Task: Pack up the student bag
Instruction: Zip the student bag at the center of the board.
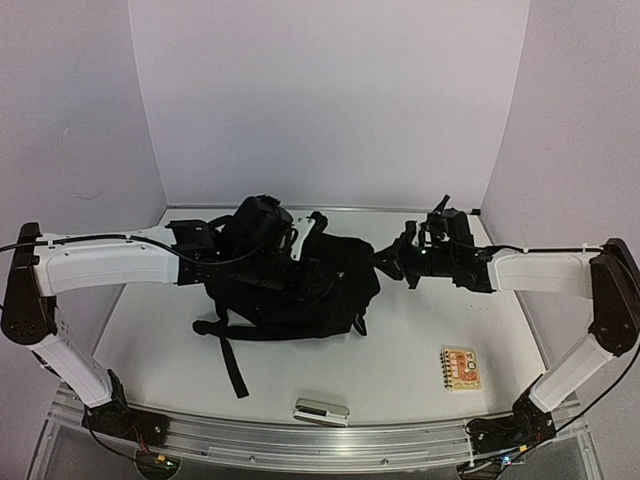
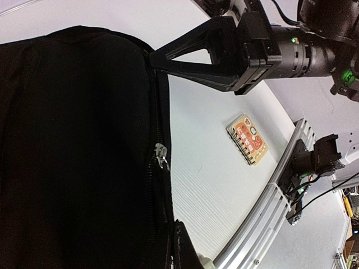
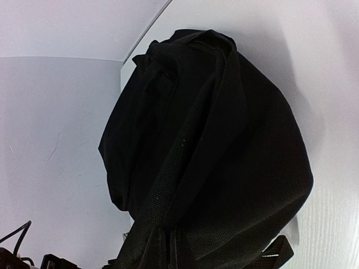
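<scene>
1. On a white table [image 1: 420, 350] ringed by pale walls, the student bag [image 1: 300, 290] lies slumped at the centre between two white arms, slightly left of the middle and well back from the near rail [image 1: 300, 445].
2. One black strap [image 1: 232, 365] trails off the bag toward the near edge and lies flat on the tabletop.
3. At the bag's upper left, the left gripper [image 1: 308, 240] sits low over the black cloth with its jaws clenched. The pictures do not show whether any fabric is caught between them.
4. At the bag's right edge, the right gripper [image 1: 385, 262] is clamped on a fold of the cloth. The left wrist view shows its black fingers [image 2: 185, 53] meeting right at the seam.
5. Near the right front corner of the table, a small spiral-bound notebook [image 1: 461, 367] with an orange cover lies flat, well apart from the bag.
6. Just inside the rail, near the middle, a small silver case [image 1: 321, 410] rests on its own.
7. Along the bag's closed zipper, a metal zip pull [image 2: 161, 157] hangs beside the white surface.
</scene>
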Motion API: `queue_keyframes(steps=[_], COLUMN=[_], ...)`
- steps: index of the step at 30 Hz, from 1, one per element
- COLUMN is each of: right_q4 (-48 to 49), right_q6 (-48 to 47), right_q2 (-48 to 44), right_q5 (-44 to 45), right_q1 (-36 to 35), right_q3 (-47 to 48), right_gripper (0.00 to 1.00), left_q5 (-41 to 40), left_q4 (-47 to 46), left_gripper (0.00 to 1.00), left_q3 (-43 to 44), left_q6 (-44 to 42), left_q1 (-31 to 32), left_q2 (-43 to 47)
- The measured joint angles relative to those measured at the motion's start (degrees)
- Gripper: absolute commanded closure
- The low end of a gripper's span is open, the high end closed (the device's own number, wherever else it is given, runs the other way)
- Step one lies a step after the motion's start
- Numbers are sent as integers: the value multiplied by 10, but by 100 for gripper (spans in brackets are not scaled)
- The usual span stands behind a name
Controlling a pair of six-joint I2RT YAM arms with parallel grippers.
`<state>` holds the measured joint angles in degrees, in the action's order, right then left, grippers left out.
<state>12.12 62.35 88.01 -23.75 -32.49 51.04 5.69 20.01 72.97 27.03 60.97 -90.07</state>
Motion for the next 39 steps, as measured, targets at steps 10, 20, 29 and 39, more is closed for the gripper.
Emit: queue_keyframes(steps=[10,20,29,39], right_q4=[-31,-87,-117,-117], right_q6=[-55,-32,-2,6], right_q2=[13,-133,-171,-153], right_q5=[-29,-20,1,27], right_q1=[46,10,-29,-46], right_q3=[32,-44,-73,-73], right_gripper=[53,40,68,100], left_q5=[77,152,176,177], left_q4=[10,10,10,17], left_gripper=[100,100,100,100], left_q3=[49,217,248,247], left_q6=[-3,-26,-36,-37], left_q1=[2,3,4,3], left_q2=[-23,-161,-191,-191])
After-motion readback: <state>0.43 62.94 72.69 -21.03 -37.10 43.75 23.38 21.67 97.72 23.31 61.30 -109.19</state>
